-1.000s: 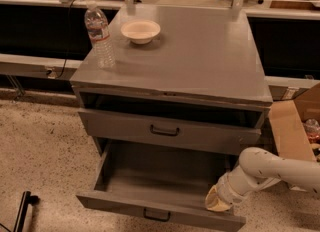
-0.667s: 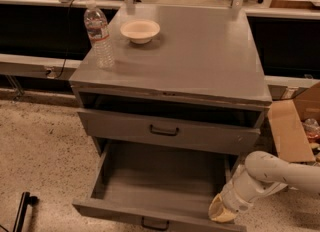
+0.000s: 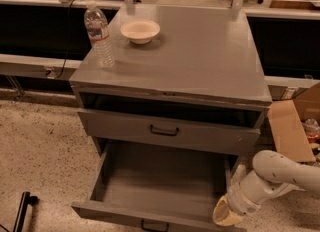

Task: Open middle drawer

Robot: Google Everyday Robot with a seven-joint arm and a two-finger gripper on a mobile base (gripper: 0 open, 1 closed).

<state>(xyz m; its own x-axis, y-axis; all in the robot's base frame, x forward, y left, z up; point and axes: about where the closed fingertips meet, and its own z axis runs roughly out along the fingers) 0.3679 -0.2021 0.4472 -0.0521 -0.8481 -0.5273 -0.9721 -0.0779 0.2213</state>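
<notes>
Middle drawer [image 3: 160, 188] open toward 6 o'clock, long axis 9–3.
We see gripper [image 3: 225, 216] at its 4 o'clock corner, state can't tell; bottle [image 3: 99, 36] label unreadable.

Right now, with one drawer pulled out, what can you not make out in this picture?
Camera view:
- End effector, at the middle drawer's right front corner: tip in sight, but its state unclear.
- That drawer's handle: cut off by the bottom edge.
- Upper drawer's inside: dark under the cabinet top.
- Bottle label: too small to read.
</notes>
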